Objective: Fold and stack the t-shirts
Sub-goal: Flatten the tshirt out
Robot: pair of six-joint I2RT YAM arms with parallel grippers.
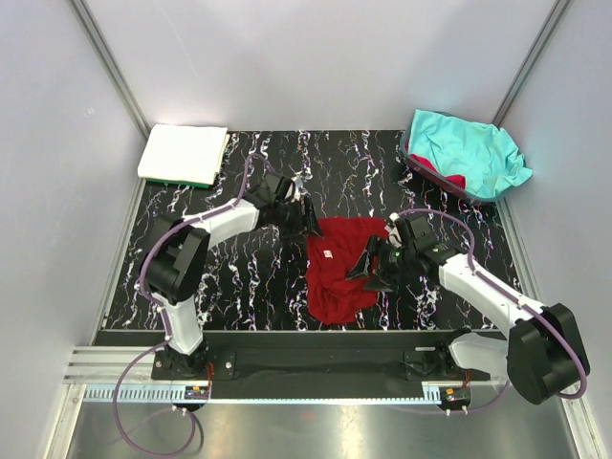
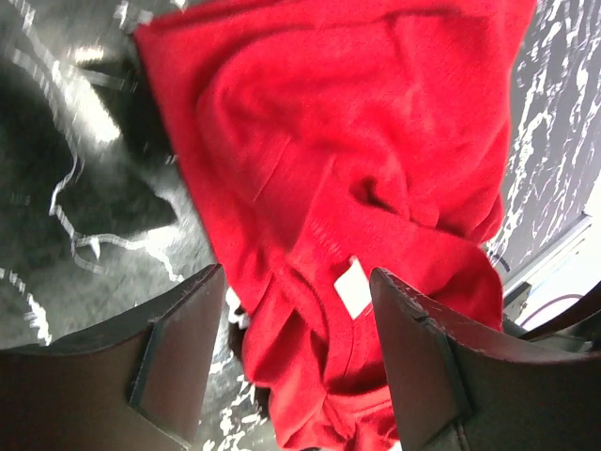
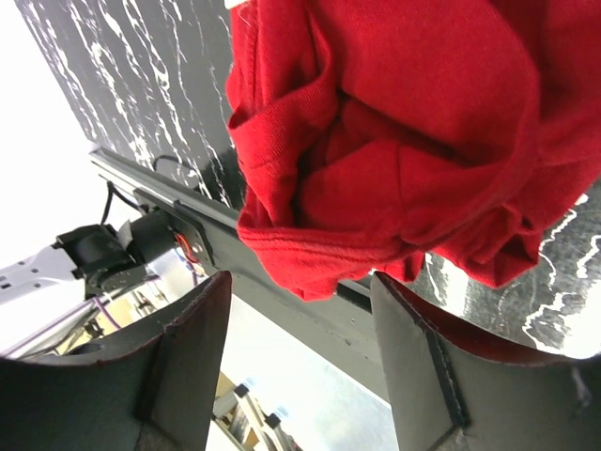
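1. The dark red t-shirt [image 1: 337,273] lies crumpled near the middle of the black marbled mat [image 1: 239,277], between the two arms. It is bunched into loose folds and is not spread flat.
2. A small white label [image 2: 353,287] shows on the shirt's cloth, close to its left edge in the top view.
3. The left fingers [image 1: 308,222] sit at the shirt's upper left corner. In the left wrist view they are spread wide and nothing is between them. The red cloth lies just beyond their tips.
4. The right fingers [image 1: 368,266] are at the shirt's right edge and point toward it. In the right wrist view they are also wide apart and hold nothing. The rumpled hem of the shirt hangs just past the gap.
5. The turquoise t-shirt [image 1: 469,148] lies heaped at the far right corner of the mat, well apart from both arms. A bit of red cloth [image 1: 451,179] shows under its near edge.
6. The white folded t-shirt [image 1: 182,151] rests at the far left corner, stacked on the green folded t-shirt [image 1: 189,181]. Only a thin strip of the green one shows along the near side.
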